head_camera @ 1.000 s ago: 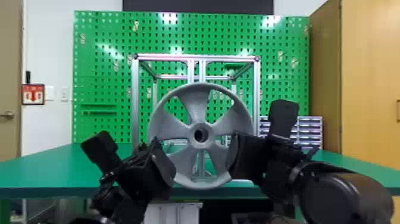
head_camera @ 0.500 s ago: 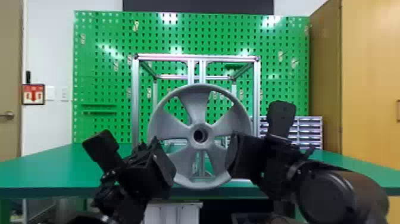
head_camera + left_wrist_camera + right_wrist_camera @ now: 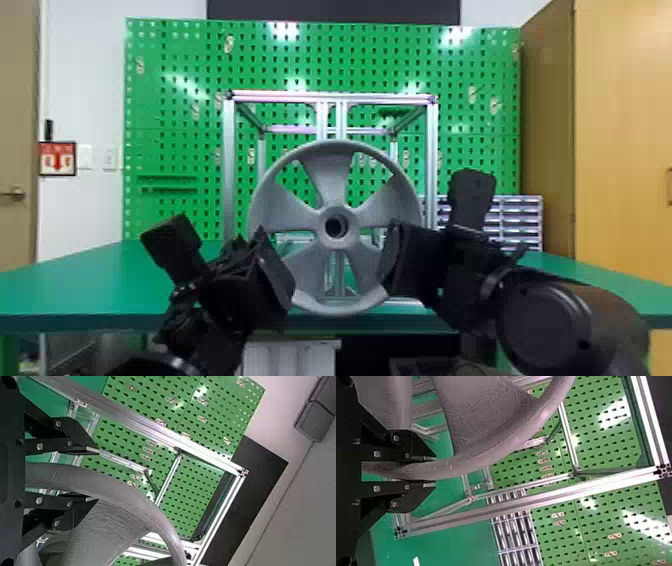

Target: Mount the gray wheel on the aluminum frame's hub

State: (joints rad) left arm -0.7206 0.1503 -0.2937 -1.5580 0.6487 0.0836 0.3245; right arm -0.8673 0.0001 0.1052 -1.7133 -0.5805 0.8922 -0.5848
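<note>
A: So where are we at, and what's around us?
B: We've got the gray wheel (image 3: 332, 177) up in front of the aluminum frame (image 3: 228, 165), not on it. It covers the frame's lower middle, so we can't make out the hub. The frame stands on the green table (image 3: 75, 280), with a green pegboard (image 3: 165, 100) behind, a wooden cabinet (image 3: 625, 125) off to the right and a door (image 3: 17, 125) far left.
A: And our grippers?
B: Our right gripper (image 3: 395, 260) is closed on the rim, one finger on each face. Our left gripper (image 3: 277, 275) is partly open, with the rim between its fingers and a gap on one side. Can't tell if the other finger touches.
A: Anything different from a second ago?
B: Barely. Our right arm sits a touch further in toward the middle, and the wheel's center is slightly lower and further left.
A: Containers?
B: We see a rack of small drawers (image 3: 520, 220) behind the frame, on the right, but can't tell what's inside. Under the table there's a white box (image 3: 290, 357), contents hidden too.
</note>
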